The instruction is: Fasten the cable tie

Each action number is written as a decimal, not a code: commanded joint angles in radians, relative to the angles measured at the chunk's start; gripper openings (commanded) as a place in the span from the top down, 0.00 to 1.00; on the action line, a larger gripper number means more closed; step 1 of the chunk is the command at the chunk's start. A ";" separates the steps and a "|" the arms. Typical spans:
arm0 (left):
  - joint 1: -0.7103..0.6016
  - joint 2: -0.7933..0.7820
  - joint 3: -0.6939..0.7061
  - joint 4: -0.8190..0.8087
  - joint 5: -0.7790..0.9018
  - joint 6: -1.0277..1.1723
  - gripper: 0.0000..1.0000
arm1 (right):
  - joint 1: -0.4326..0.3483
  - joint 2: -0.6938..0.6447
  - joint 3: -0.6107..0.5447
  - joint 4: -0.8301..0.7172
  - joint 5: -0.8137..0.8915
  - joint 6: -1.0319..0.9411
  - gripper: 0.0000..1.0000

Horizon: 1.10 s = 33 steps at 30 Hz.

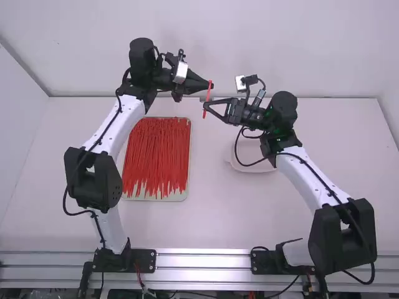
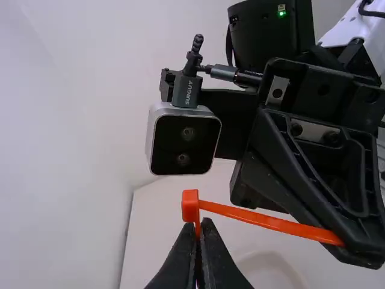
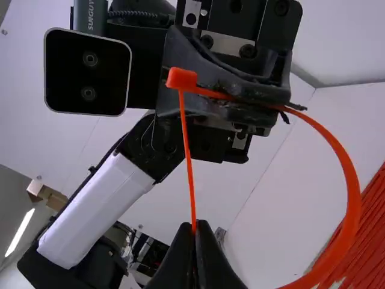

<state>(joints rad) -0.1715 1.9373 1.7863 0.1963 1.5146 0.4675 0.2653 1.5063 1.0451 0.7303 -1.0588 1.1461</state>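
Observation:
A red cable tie (image 1: 207, 99) hangs in the air between both grippers, above the back of the table. My left gripper (image 1: 209, 89) is shut on it just beside its square head (image 2: 190, 206); my own fingertips (image 2: 197, 224) pinch the strap below that head. My right gripper (image 1: 205, 112) is shut on the strap's thin tail (image 3: 191, 180), with my own fingertips (image 3: 194, 227) closed on it. From the head (image 3: 180, 77) the strap also sweeps out in a wide arc (image 3: 352, 180). The two grippers face each other, almost touching.
A flat tray (image 1: 156, 197) with dozens of loose red cable ties (image 1: 157, 156) lies under the left arm. A shallow white dish (image 1: 240, 164) sits on the table under the right arm. The table's front half is bare.

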 commanded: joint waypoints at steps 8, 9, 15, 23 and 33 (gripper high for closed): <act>-0.018 -0.003 -0.014 -0.004 0.051 0.053 0.98 | -0.032 0.007 -0.005 0.051 0.013 0.037 1.00; -0.023 -0.003 -0.014 -0.004 0.051 0.053 0.98 | -0.030 0.007 -0.005 0.052 0.013 0.036 1.00; -0.025 -0.003 -0.014 -0.004 0.051 0.053 0.98 | -0.044 0.007 -0.005 0.052 0.013 0.055 1.00; -0.027 -0.003 -0.014 -0.005 0.051 0.053 0.98 | -0.078 0.007 -0.005 0.072 0.016 0.086 1.00; -0.052 -0.003 -0.014 -0.003 0.052 0.045 0.98 | -0.098 0.007 -0.003 0.100 0.047 0.093 1.00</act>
<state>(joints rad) -0.2050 1.9373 1.7809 0.1909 1.5169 0.5125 0.1993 1.5066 1.0451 0.8215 -1.0637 1.2289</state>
